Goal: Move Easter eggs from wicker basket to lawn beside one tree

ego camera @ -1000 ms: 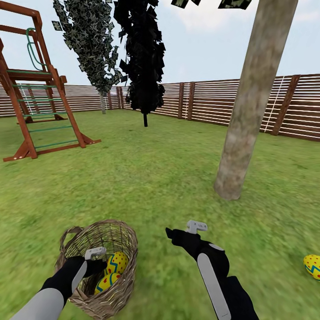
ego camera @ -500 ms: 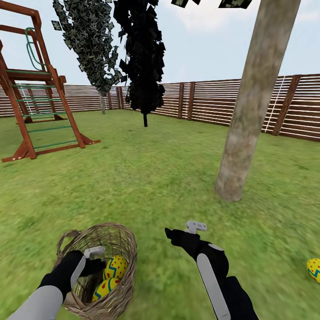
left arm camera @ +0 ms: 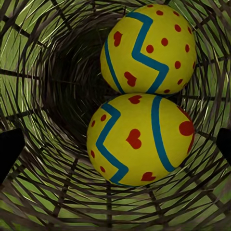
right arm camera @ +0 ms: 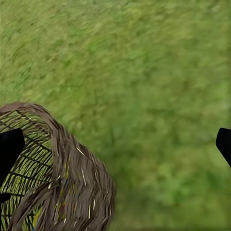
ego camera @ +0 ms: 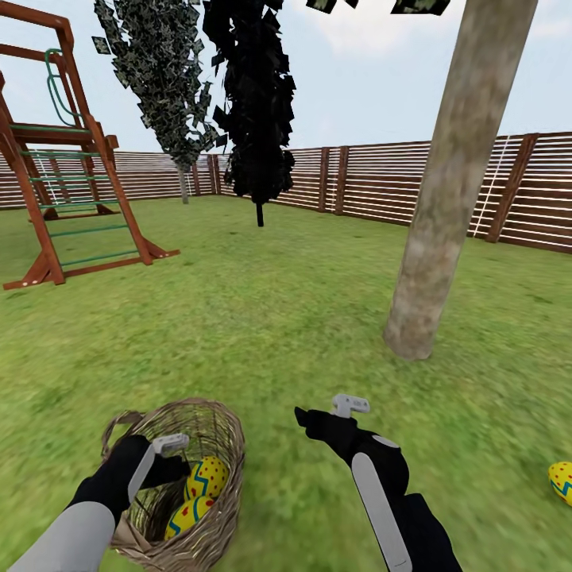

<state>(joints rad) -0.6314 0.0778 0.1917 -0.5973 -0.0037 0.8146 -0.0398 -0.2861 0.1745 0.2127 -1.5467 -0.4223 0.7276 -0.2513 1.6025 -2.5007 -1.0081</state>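
The wicker basket (ego camera: pixel 214 429) stands on the lawn (ego camera: pixel 278 318) near the front left and holds two Easter eggs (ego camera: pixel 206 477) (ego camera: pixel 187 515), yellow with blue zigzags and red marks. My left gripper (ego camera: pixel 176 461) reaches inside the basket rim, open. The left wrist view puts it just above the nearer egg (left arm camera: pixel 139 139), with the other egg (left arm camera: pixel 149 48) behind and a fingertip (left arm camera: pixel 9 149) at each side. A third egg (ego camera: pixel 562 482) lies on the grass at the right edge, some way from the tree (ego camera: pixel 445 199). My right gripper (ego camera: pixel 326 409) hovers open and empty right of the basket (right arm camera: pixel 72 187).
A red-brown play tower (ego camera: pixel 63 167) stands at the far left. Two tall dark narrow trees (ego camera: pixel 254 103) rise at the back. A brown slat fence (ego camera: pixel 381 187) rings the grass. Open lawn lies between the basket and the tree trunk.
My left gripper has edged slightly further over the eggs inside the basket. The right arm has stayed put. The whole view has shifted a little.
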